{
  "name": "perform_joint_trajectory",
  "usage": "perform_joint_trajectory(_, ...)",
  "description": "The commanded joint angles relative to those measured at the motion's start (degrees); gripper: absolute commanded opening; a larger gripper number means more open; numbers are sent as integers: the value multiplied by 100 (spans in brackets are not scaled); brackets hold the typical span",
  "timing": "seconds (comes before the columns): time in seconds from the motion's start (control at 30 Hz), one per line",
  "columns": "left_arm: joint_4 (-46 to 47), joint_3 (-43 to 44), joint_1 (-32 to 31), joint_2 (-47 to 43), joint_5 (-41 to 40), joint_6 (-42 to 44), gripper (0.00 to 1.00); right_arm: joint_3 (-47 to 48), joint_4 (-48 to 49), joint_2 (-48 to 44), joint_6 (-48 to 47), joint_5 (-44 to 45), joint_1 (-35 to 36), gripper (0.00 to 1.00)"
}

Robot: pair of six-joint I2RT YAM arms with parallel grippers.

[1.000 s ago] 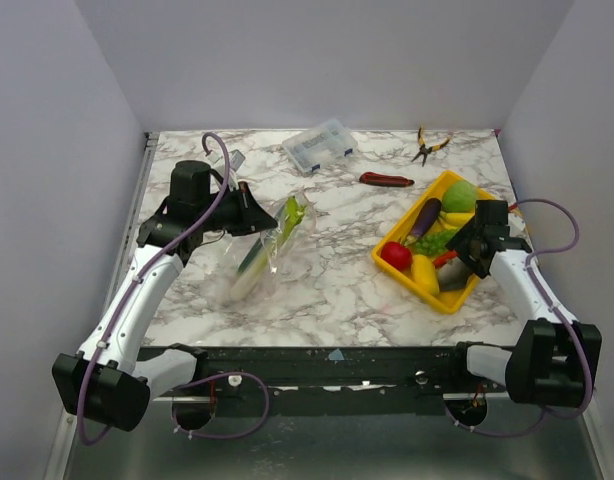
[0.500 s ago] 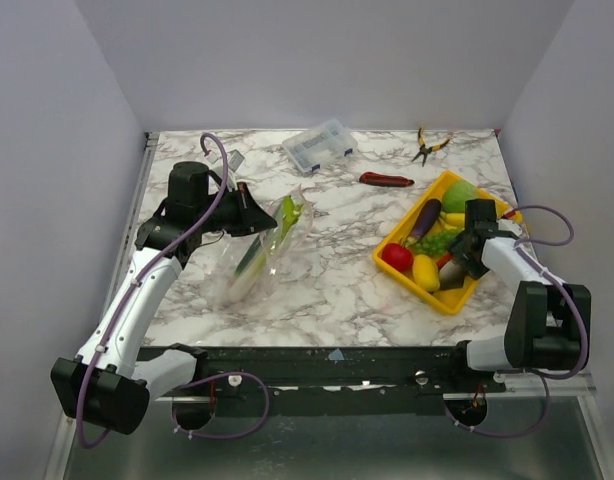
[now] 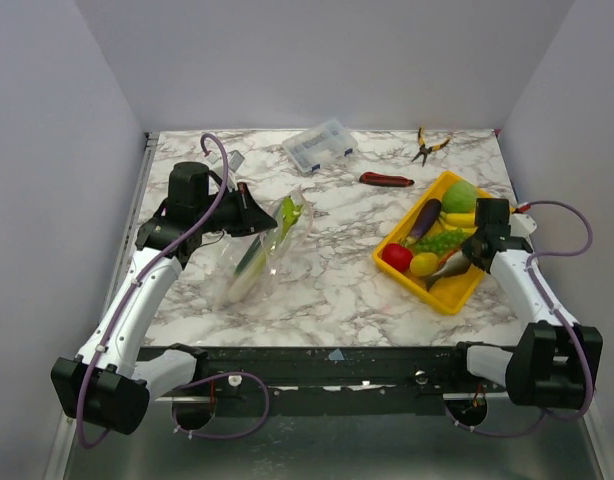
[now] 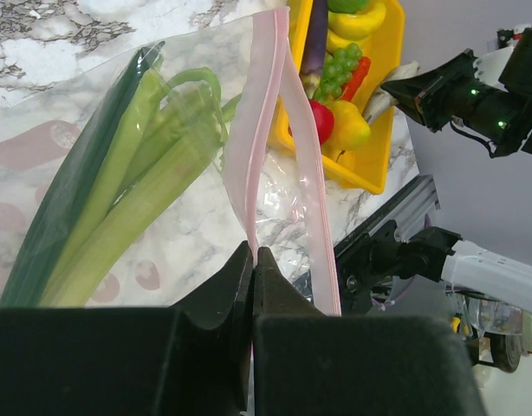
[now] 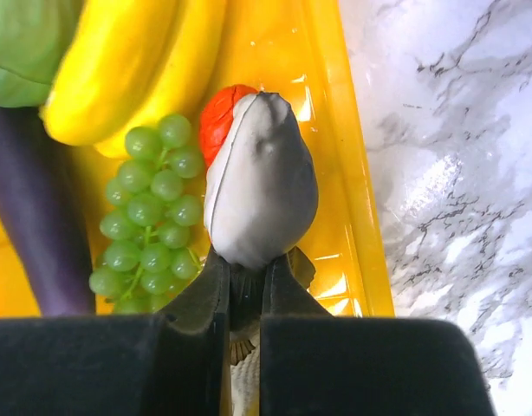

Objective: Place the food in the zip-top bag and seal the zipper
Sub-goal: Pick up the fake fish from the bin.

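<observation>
Right arm reached low over the yellow tray's near edge; right gripper clamped on grey-white toy fish there. Left arm stood bent, well left of tray; left gripper pinched zipper. Zip-top bag contained celery.

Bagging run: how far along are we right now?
Done: celery is inside the zip-top bag. In hand: left gripper pinches the zipper strip, holding it open; right gripper is shut on a grey-white toy in the yellow tray. Left: tomato, eggplant, grapes, then sealing.
</observation>
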Motion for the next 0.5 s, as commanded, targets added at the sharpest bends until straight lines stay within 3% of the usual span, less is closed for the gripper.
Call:
perform_joint_trajectory(0.0,129,-46,-31,-51,177,70,0,247,-88,-375,-269,206,-28,0)
perform_joint_trajectory(0.3,166,-64,-31,-50,273,48,0,1390,-204,-715,-1109,71,-31,0)
perform_joint_trajectory(0.47,190,-64,-35,-64,297,35,0,1687,465,-915,-1419,-1727,118,0)
